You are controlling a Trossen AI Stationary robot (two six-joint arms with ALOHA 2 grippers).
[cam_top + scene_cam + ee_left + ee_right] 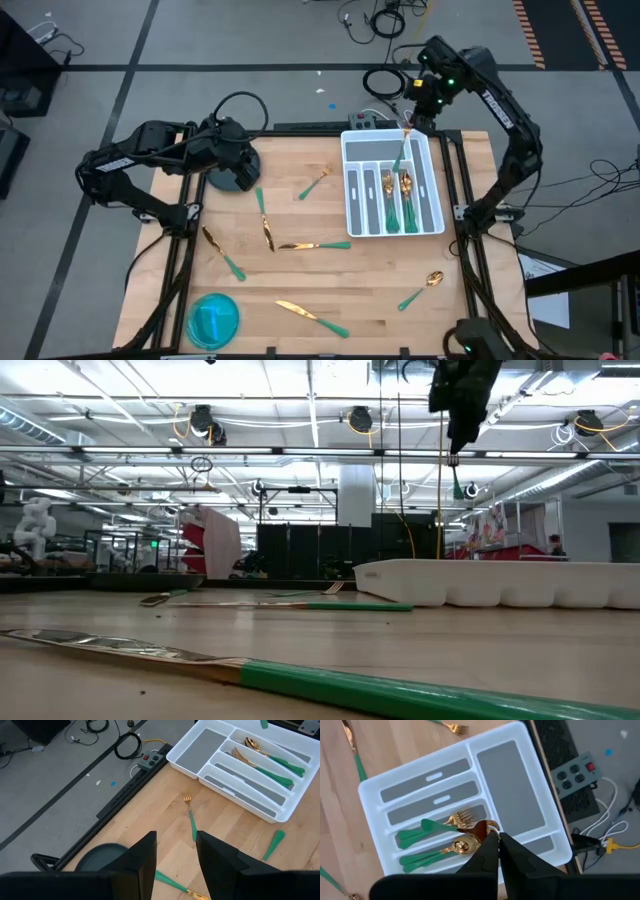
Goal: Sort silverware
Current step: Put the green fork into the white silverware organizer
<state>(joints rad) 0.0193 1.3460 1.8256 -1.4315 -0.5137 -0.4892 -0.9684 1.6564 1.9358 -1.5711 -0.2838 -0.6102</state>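
My right gripper [408,128] hangs over the far end of the white slotted tray [352,190], shut on a piece of silverware whose green handle [398,158] points down toward the tray. Forks [461,817] and a spoon [456,846] lie in the tray's narrow slots. Several green-handled pieces lie loose on the wooden table: a fork [315,184], knives [266,228] [312,245] [312,316] and a spoon [424,288]. My left gripper [175,865] stands open in the air over the table's far left part, with nothing between its fingers. My right gripper pinches the piece's gold head [485,827] between its two shut fingers, which come from above and point steeply down. The green handle [431,825] hangs below the fingers, tilted, clear of the tray and above its narrow slots.
A dark round plate lies at the far left of the table, under my left arm. A blue-green round dish [213,318] sits at the near left corner. Black rails [462,190] frame the table, and a power strip [572,767] lies on the floor beyond the tray.
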